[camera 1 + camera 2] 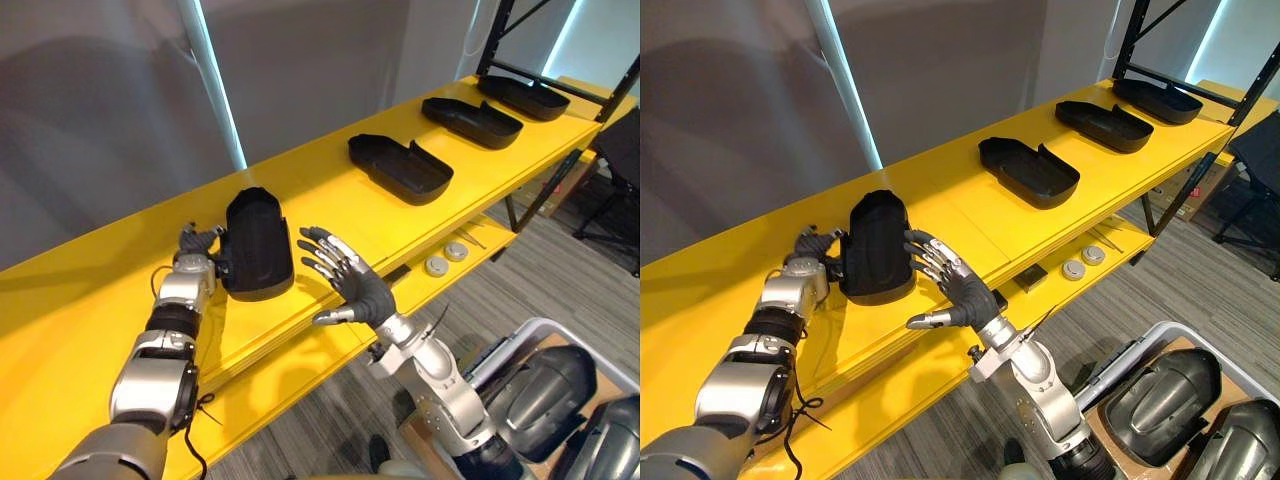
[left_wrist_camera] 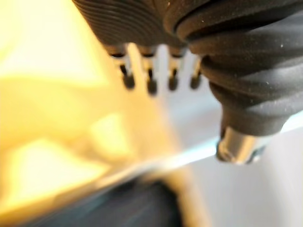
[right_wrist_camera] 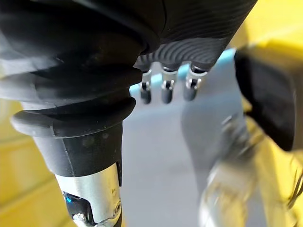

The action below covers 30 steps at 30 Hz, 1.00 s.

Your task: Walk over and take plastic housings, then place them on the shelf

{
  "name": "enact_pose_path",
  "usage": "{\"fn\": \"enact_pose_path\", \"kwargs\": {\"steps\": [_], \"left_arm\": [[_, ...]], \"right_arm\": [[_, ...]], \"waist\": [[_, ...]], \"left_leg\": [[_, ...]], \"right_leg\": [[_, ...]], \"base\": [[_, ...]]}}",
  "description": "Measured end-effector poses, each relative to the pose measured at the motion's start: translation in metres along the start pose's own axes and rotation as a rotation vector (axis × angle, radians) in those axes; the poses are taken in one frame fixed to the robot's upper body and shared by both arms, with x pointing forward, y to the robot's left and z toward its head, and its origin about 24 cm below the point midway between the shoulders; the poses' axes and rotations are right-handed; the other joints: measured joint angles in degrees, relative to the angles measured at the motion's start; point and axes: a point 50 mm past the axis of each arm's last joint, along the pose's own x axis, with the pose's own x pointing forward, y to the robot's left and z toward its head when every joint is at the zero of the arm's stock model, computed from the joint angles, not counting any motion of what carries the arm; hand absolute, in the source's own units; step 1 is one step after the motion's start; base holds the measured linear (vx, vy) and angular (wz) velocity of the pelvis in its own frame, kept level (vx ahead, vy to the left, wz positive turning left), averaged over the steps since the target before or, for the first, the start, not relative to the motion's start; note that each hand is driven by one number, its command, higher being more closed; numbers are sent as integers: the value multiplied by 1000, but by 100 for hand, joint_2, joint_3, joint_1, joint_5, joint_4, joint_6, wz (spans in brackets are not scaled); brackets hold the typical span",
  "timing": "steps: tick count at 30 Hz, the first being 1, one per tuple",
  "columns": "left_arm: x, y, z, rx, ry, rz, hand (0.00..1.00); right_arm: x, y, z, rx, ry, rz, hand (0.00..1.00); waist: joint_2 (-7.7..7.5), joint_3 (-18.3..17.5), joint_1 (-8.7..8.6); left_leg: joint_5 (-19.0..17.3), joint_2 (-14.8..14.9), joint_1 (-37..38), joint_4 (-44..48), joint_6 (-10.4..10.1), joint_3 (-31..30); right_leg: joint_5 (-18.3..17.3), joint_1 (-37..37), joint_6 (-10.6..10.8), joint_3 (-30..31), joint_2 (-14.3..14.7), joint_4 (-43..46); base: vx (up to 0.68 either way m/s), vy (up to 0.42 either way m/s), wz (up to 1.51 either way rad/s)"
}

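We find housing (image 1: pixel 258 245) on yellow shelf (image 1: pixel 80 300), long axis front to back, between both hands. Left hand (image 1: pixel 195 245) spread near its left side. Right hand (image 1: pixel 362 290) spread, just beside its right.

Matt housing (image 1: pixel 258 245), glossy shelf (image 1: pixel 330 200)
Black plastic, smooth and dull; yellow painted surface, smooth with a soft sheen.

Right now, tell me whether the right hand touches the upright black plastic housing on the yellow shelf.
Apart. In the left eye view a sliver of yellow shelf shows between the right hand with its straight fingertips and the black plastic housing.
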Motion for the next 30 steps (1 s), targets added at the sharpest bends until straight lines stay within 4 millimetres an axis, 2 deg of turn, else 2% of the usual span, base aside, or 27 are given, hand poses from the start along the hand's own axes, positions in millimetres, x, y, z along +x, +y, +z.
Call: {"fn": "enact_pose_path", "kwargs": {"steps": [1, 2, 3, 4, 5, 6, 7, 8, 11, 15, 18, 23, 25, 30], "left_arm": [[-5, 7, 33, -67, -170, 13, 0], [-13, 15, 51, -115, -281, 25, 0], [-24, 22, 61, -155, -365, 39, 0], [-41, 30, 63, -186, -445, 55, 0], [-52, 35, 60, -212, -468, 59, 0], [-75, 40, 51, -263, -485, 57, 0], [-87, 42, 45, -280, -486, 53, 0], [-109, 47, 31, -302, -466, 41, 0], [-147, 65, 4, -333, -417, 54, 0], [-182, 82, 3, -422, -472, 43, 0], [-190, 84, -10, -440, -400, 68, 0], [-199, 85, -37, -399, -248, 87, 0], [-199, 83, -41, -387, -226, 67, 0], [-203, 82, -51, -444, -163, 88, 0]], "right_arm": [[-4, -2, -2, 12, 4, -43, 0], [-6, -3, -3, 11, 3, -62, 0], [-7, -4, -3, -1, -2, -79, 0], [-9, -7, -1, -24, -19, -100, 0], [-10, -9, 1, -34, -29, -112, 0], [-10, -15, 5, -63, -51, -143, 0], [-11, -17, 6, -75, -63, -152, 0], [-12, -22, 12, -87, -92, -175, 0], [-12, -30, 23, -98, -140, -196, 0], [-9, -33, 24, -88, -134, -171, 0], [2, -33, 23, -87, -143, -148, 0], [27, -24, 11, -62, -113, -78, 0], [42, -13, 2, -40, -78, -30, 0], [63, 13, -33, -39, 73, 9, 0]], "waist": [[12, 7, 11], [39, -2, 32], [86, -31, 47], [170, -85, 61], [219, -116, 73], [291, -150, 124], [321, -171, 184], [332, -186, 304], [262, -239, 515], [165, -303, 795], [154, -350, 894], [-9, -460, 1099], [-79, -492, 1172], [-79, -495, 1514]], "left_leg": [[7, -3, -23, -2, 1, -64], [7, -3, -22, -6, 2, -69], [8, -3, -21, -13, 2, -78], [8, -2, -16, -25, 2, -119], [8, -2, -9, -30, 2, -147], [8, 3, 42, -46, 2, -220], [8, 7, 76, -67, 2, -232], [8, -1, 110, -83, 1, -281], [86, -26, 63, -140, 2, -561], [280, -28, 71, -315, -30, -888], [353, -33, 64, -390, -50, -1022], [428, -13, 19, -457, -88, -1216], [499, -30, -51, -483, -76, -1433], [549, -99, -170, -487, -50, -1681]], "right_leg": [[0, -1, 0, -35, -6, 0], [-1, -1, 0, -51, -8, 1], [-1, 2, 0, -87, -9, 1], [-1, 26, 0, -190, -11, 1], [-1, 49, 1, -231, -13, 1], [-4, 131, 2, -351, -13, 1], [-10, 167, 6, -369, -8, 1], [-67, 257, -6, -479, -19, 0], [-166, 326, -25, -803, -52, -3], [-211, 421, -45, -1160, -54, -6], [-230, 474, -43, -1290, -59, -29], [-279, 506, -55, -1520, -42, -53], [-282, 507, -54, -1731, -52, -32], [-295, 525, -36, -1972, -114, -2]], "base": [[-3, -13, 20], [-3, -15, 11], [1, -13, 9], [5, -13, 12], [11, -15, 25], [10, -11, 21], [-18, -13, 26], [-30, -16, 29], [-60, -39, 48], [-39, -36, 42], [-62, -28, 25], [-33, -23, 23], [8, -26, 43], [-4, -1, 26]]}}
